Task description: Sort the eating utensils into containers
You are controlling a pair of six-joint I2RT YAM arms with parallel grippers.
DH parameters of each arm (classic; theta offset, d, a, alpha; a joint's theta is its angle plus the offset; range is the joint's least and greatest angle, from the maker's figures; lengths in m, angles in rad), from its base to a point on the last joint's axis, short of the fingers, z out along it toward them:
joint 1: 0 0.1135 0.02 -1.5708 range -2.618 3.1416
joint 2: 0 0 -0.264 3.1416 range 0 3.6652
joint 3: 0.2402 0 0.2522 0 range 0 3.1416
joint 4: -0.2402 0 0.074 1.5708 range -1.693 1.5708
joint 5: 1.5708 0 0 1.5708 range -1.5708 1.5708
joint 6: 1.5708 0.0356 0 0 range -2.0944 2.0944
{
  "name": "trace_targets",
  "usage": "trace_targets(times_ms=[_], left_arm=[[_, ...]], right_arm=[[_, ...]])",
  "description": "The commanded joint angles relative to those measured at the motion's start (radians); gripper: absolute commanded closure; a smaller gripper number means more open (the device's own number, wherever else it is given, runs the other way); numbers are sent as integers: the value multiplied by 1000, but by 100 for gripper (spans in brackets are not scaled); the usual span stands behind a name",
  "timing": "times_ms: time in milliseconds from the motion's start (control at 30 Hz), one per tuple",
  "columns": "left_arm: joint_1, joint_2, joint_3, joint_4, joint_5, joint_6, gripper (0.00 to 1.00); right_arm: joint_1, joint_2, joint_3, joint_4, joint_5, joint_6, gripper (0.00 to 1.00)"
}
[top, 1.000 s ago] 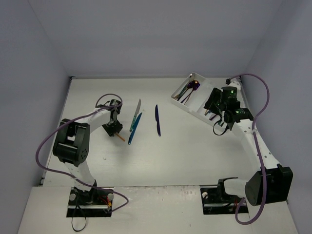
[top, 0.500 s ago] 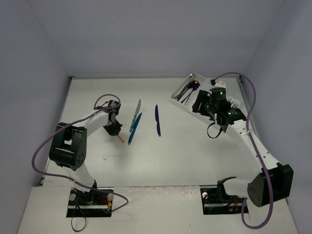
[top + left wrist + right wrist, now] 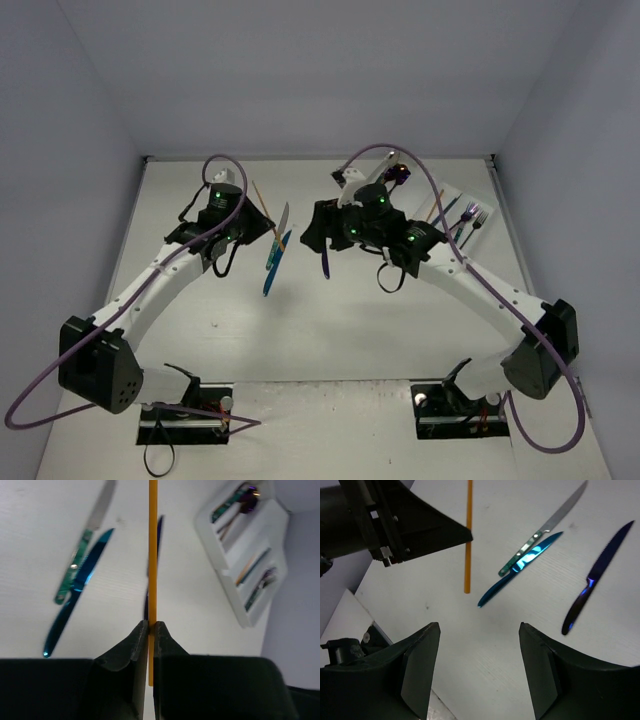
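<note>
Both arms have been swung toward the middle of the table (image 3: 400, 310) since a second ago. The left gripper (image 3: 151, 625) has been lifted off the surface, and the right gripper (image 3: 479, 630) has been pulled away from the white tray (image 3: 250, 532). Left lying flat: silver knife (image 3: 545, 530), blue knife (image 3: 520, 570), navy knife (image 3: 597, 577). An orange chopstick (image 3: 152, 555) is pinched tight in the left jaws and carried airborne, probably tray-bound. The right jaws are spread with nothing held, likely readied for the chopstick.

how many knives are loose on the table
3: a silver-bladed knife with a teal handle, a bright blue knife beside it, and a dark blue serrated knife lying apart. Others may be hidden in the cutlery tray.
</note>
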Motion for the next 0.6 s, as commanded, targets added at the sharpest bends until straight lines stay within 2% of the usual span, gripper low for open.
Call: trace_targets(times_ms=[0,233,367,467,567], left_arm=[[-39,-86,-8,222,98,32,100],[-70,-128,-19,289,176,47,100],[-83,-147,-39,323,209,45,100],[-96,-157,-51,338,216,53,100],[-102,-163,-64,341,222,61,100]], right_arm=[[44,40,82,93,-16,10,38],[75,88,121,95,13,9,39],[87,106,132,97,35,8,44],[88,112,135,98,54,14,55],[95,109,137,100,75,19,77]])
